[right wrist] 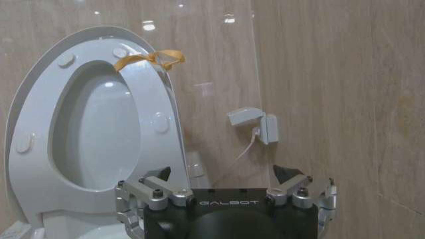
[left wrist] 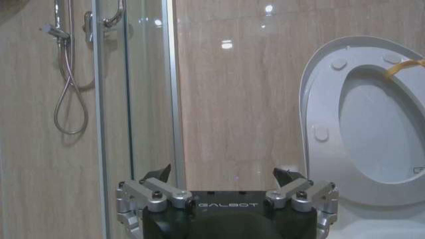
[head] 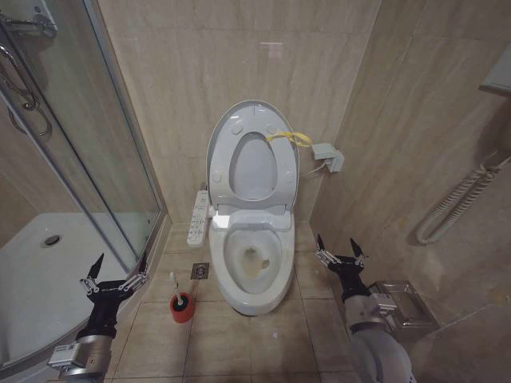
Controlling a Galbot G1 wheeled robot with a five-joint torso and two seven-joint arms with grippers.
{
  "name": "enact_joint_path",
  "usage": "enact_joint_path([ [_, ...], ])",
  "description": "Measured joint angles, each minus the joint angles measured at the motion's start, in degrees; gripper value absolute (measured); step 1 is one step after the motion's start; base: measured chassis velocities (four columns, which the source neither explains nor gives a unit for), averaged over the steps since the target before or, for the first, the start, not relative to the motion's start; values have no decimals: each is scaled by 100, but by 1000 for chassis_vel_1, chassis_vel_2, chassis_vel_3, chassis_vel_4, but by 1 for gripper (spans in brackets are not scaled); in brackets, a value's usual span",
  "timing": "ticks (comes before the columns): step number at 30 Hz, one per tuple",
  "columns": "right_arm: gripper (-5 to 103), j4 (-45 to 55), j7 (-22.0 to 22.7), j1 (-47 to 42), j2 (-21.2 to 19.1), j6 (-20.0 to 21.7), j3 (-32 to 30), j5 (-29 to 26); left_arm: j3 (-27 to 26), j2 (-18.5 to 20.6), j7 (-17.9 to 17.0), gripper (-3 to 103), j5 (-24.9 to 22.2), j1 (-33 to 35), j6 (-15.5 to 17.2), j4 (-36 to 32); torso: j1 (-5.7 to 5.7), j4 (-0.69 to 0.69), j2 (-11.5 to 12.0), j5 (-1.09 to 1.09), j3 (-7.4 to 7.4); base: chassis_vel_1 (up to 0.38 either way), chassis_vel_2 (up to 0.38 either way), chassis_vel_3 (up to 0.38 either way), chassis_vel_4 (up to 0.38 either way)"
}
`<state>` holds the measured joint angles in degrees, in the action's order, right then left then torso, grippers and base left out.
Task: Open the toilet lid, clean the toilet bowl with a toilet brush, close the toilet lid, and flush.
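Standing up: the toilet lid [head: 239, 126] leans back on the wall, and the seat ring [head: 254, 166] is up against it.
Yellow loop: it [head: 291, 137] hangs on the lid's edge, up high and far past the right fingers.
Toilet bowl: it [head: 254, 263] is open, white, with a yellow stain inside, and sits between the two sets of fingers.
Left gripper: it [head: 115, 274] is low down by the glass shower door [head: 120, 159], and its fingers are spread wide with nothing in them.
Right gripper: it [head: 338, 249] is on the other side of the bowl, near the tan wall, fingers spread wide and holding nothing.
Toilet brush: it [head: 174, 283] stands in a red cup [head: 183, 307] on the floor, between the left fingers and the bowl, touching neither.
Button panel: the long white panel [head: 198, 217] sticks out beside the bowl, past the brush from the left fingers.
Floor drain: it [head: 200, 271] is a small square next to the bowl's foot.
Wall box: a small white box [head: 328, 156] sits on the wall up past the right fingers.
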<state>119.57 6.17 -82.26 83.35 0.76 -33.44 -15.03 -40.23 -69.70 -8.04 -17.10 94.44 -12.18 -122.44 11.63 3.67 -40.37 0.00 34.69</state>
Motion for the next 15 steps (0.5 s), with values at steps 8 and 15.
enact_joint_path([
  [8,100,0,0,0,0,0,0,0,0,0,0,100,0,0,0,0,0,0,0,0,0,0,0,0,0],
  [15,100,0,0,0,0,0,0,0,0,0,0,100,0,0,0,0,0,1,0,0,0,0,0,0,0],
])
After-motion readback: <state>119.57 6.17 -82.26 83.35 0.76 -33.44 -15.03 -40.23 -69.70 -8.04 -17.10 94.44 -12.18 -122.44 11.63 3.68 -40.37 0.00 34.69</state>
